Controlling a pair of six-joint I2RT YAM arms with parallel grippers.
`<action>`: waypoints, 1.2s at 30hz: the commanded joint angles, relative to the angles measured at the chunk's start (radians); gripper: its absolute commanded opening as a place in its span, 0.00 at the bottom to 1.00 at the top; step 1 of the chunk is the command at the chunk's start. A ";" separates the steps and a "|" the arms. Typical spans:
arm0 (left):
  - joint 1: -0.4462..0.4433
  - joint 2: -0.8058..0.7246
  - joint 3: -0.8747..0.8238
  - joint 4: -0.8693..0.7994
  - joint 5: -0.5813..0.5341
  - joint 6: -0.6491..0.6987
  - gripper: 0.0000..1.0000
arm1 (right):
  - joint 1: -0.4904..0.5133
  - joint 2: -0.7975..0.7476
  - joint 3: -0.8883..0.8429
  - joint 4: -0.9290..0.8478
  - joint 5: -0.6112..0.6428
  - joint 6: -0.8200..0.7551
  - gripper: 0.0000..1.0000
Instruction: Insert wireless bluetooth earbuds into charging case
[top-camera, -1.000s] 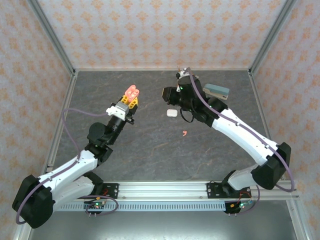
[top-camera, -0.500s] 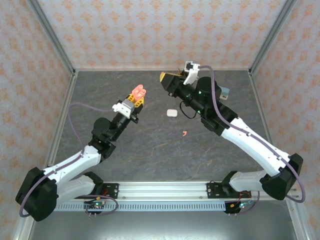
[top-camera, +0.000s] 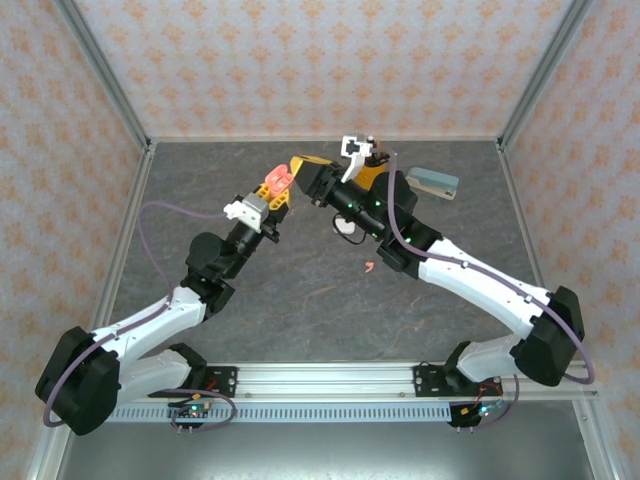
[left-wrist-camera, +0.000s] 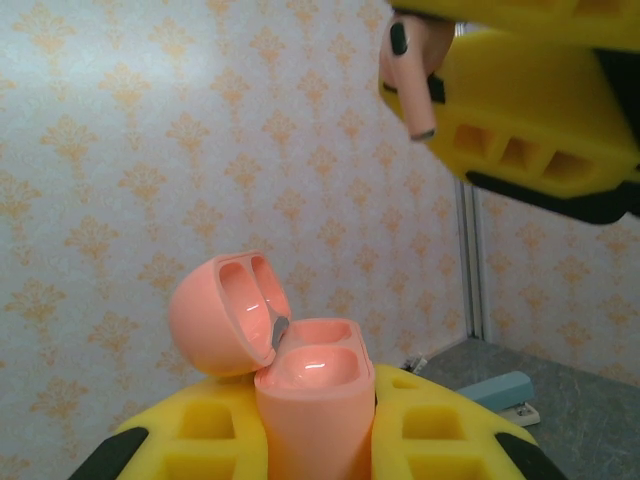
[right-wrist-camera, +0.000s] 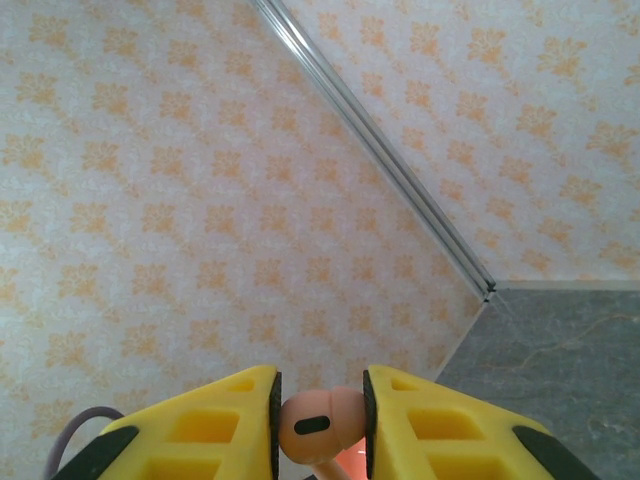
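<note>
My left gripper is shut on a salmon-pink charging case, held upright off the table with its lid tipped open to the left and both wells empty. In the top view this case sits at the left gripper. My right gripper is shut on a pink earbud by its head. From the left wrist view that earbud hangs stem-down above and to the right of the open case, apart from it. The right gripper is close beside the case. A second pink earbud lies on the table.
A small white case lies on the dark table, partly behind the right arm. A teal-and-grey object rests at the back right, near the wall. Patterned walls enclose the table on three sides.
The right arm has swung left from the back right, bringing its earbud next to the open case. The left arm has lifted the case slightly up and to the right.
</note>
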 joint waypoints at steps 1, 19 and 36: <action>-0.001 0.007 0.034 0.068 0.005 -0.015 0.00 | 0.011 0.028 -0.019 0.124 0.001 0.027 0.26; -0.003 0.010 0.030 0.079 -0.019 -0.015 0.00 | 0.128 0.093 -0.063 0.216 0.251 0.016 0.26; -0.003 -0.001 0.027 0.077 -0.023 -0.011 0.00 | 0.132 0.155 -0.037 0.213 0.281 0.024 0.25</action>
